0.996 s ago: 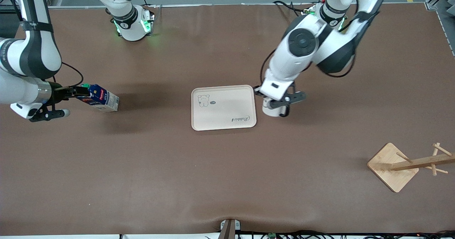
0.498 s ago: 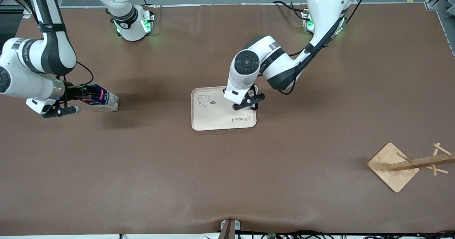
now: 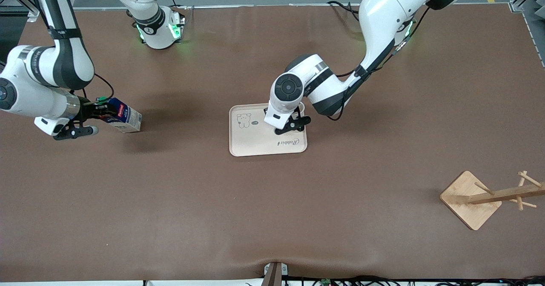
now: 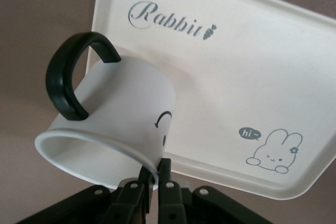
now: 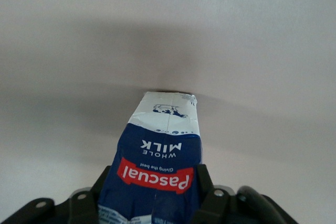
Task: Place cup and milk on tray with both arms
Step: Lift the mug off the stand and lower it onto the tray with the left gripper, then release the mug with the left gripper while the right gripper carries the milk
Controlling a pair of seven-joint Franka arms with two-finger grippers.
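Note:
The cream tray [image 3: 255, 143] lies mid-table. My left gripper [image 3: 290, 124] is over its end toward the left arm, shut on the rim of the white cup [image 4: 121, 114]. The cup is tilted, black handle to one side, over the tray [image 4: 252, 77] by the "Rabbit" script. I cannot tell if it touches the tray. In the front view my hand hides the cup. My right gripper [image 3: 98, 110] is closing on the top of the dark blue milk carton [image 3: 123, 118] at the right arm's end of the table. The carton [image 5: 163, 150] stands upright, between the fingers of my right gripper [image 5: 153, 178].
A wooden rack with a square base [image 3: 468, 201] and pegged pole [image 3: 506, 192] stands upright at the left arm's end, nearer the front camera than the tray. Brown table surface lies between the carton and the tray.
My left gripper has carried the cup from beside the tray to over the tray. My right arm's wrist has shifted slightly; the carton stays in about the same place.

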